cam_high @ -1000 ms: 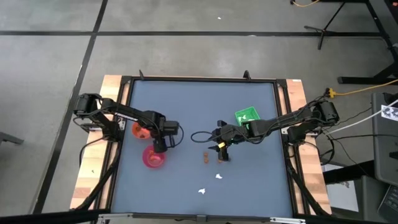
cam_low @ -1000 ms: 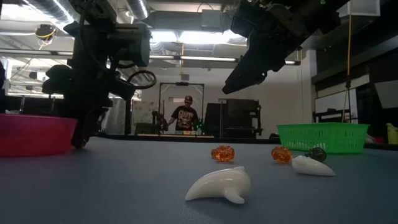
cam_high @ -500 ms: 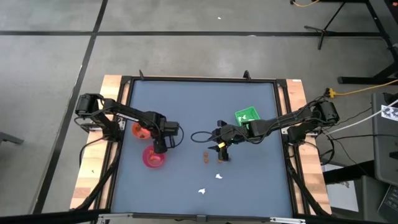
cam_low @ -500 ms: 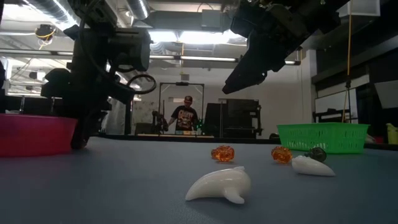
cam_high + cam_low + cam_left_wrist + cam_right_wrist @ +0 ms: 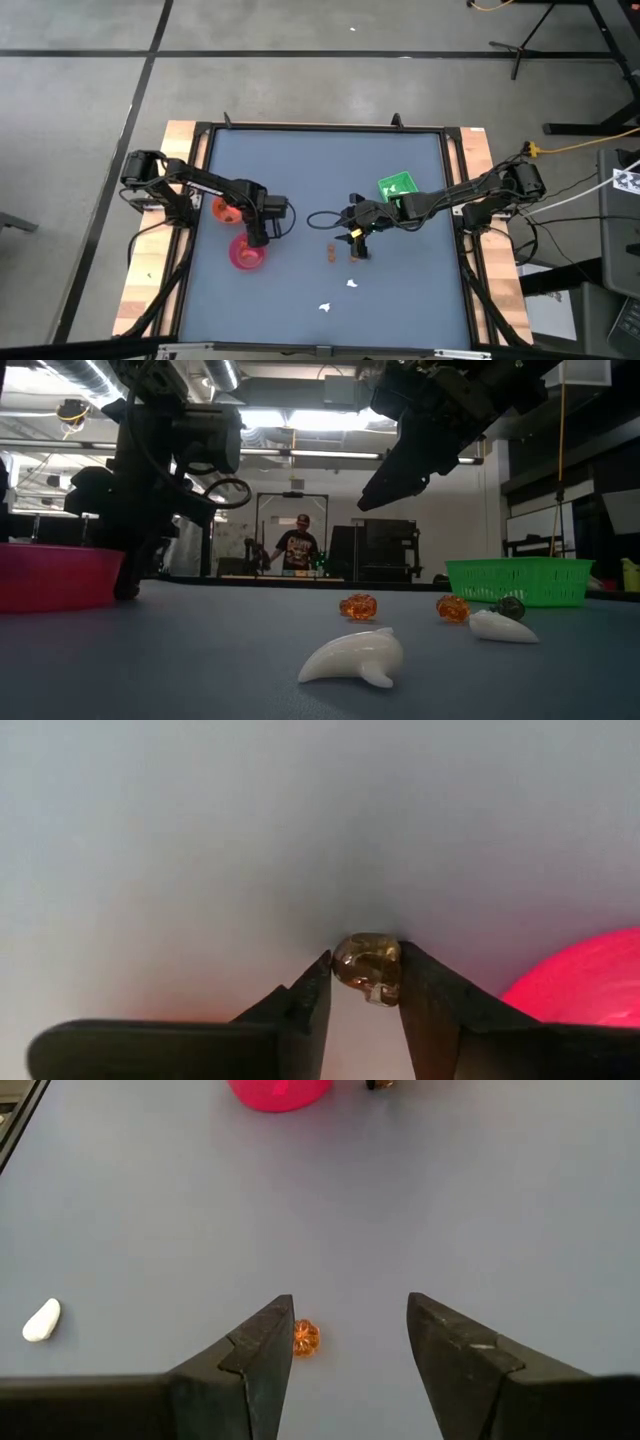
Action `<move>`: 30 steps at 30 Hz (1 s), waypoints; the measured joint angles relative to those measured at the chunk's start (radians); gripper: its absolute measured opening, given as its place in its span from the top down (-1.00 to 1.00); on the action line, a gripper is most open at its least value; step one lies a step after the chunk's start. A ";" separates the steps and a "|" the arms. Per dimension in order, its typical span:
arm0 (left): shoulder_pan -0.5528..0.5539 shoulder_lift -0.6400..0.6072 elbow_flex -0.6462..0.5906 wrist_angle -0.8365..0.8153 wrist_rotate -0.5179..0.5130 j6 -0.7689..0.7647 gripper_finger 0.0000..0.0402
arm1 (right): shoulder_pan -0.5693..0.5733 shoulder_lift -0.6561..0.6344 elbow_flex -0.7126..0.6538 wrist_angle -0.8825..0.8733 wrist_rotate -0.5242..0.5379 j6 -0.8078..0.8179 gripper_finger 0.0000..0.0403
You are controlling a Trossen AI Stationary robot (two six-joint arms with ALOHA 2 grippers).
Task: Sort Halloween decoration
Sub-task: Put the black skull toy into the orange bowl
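High view: blue table (image 5: 300, 170) w/ both arms in. Small pieces barely resolved from above; two white bits (image 5: 352, 284) and (image 5: 324, 307) near the front edge, two orange pieces (image 5: 331, 252) mid-table. Whatever sat under the right gripper (image 5: 357, 243) was hidden by the arm. Green tray (image 5: 397, 186) partly covered by the right arm; white marks on it, not readable. No legible writing anywhere.

Low view: nearest white piece (image 5: 352, 656) lay on the table, a second white one (image 5: 503, 626) farther right. Two orange pieces (image 5: 358, 606) and (image 5: 452, 608) behind them, apart from each other; a dark roundish piece (image 5: 511, 606) just beside the second white one. Tray's mesh wall (image 5: 520, 581) stood behind those. Pink bowl (image 5: 55, 575) cut off at the frame edge. A person stood far back in the room, too small for detail.

Left wrist view: left gripper (image 5: 365, 990) closed on an amber-brown piece (image 5: 368, 967), pinched between both fingertips, low over the table; pink bowl rim (image 5: 585, 982) close alongside, partly out of frame. From above this gripper (image 5: 257, 238) sat at the pink bowl's (image 5: 247, 254) edge, orange bowl (image 5: 227, 209) just behind.

Right wrist view: right gripper (image 5: 348, 1342) fingers spread wide, holding nothing, above the table. An orange piece (image 5: 305, 1337) showed right by one finger (image 5: 266, 1342); couldn't tell if touching. One white piece (image 5: 41, 1320) well off to the side.
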 joint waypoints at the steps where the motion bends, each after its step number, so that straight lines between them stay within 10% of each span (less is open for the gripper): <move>1: 0.000 0.000 0.000 0.000 -0.001 0.000 0.60 | 0.000 0.000 0.000 0.000 0.000 0.000 0.02; 30: 0.002 0.004 0.032 -0.001 -0.030 0.000 0.64 | 0.000 0.000 0.000 0.000 0.000 0.000 0.02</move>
